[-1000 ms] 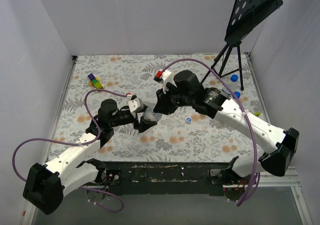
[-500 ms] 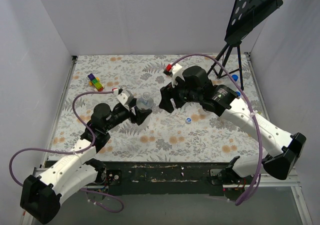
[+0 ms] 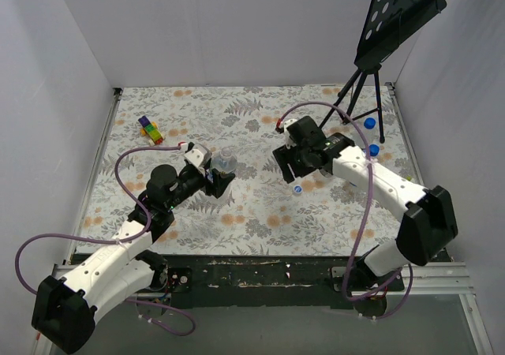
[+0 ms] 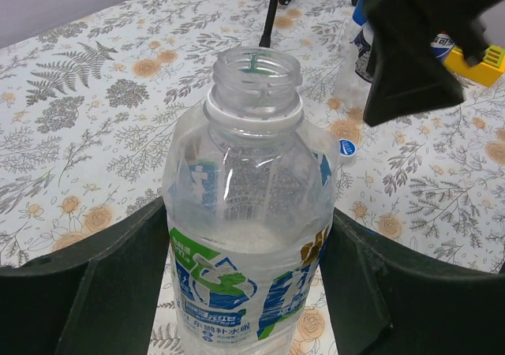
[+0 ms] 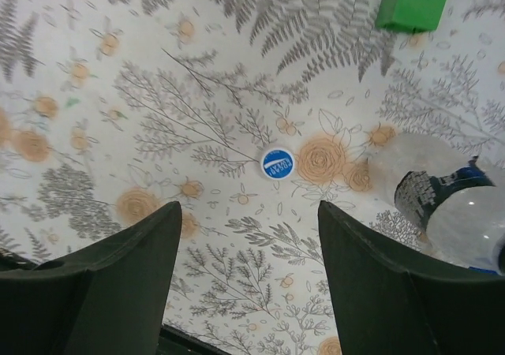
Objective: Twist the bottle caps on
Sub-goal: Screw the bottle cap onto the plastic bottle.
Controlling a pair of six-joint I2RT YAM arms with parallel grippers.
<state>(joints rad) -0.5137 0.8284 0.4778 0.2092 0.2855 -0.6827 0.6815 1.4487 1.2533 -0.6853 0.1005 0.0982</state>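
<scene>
- left gripper (image 3: 218, 178): clamped on the open bottle (image 3: 226, 160), left of table centre. In the left wrist view both fingers (image 4: 118, 276) press the bottle's sides (image 4: 248, 213).
- open bottle: upright, clear, blue-green label, neck bare with no cap on it. Can't tell if its base touches the table (image 3: 252, 221).
- right gripper (image 3: 290, 166): fingers spread wide, nothing between them, hanging above the table right of centre, well apart from the open bottle.
- loose blue cap (image 3: 297, 189): flat on the table, just near of the right gripper. The right wrist view has it (image 5: 277, 163) just beyond the gap between the fingers.
- capped bottle (image 3: 368, 124) and second capped bottle (image 3: 373, 150): far right, by the music stand (image 3: 371, 55) legs.
- green block (image 5: 414, 0): beyond the cap.
- toy blocks (image 3: 150, 128): far left.
</scene>
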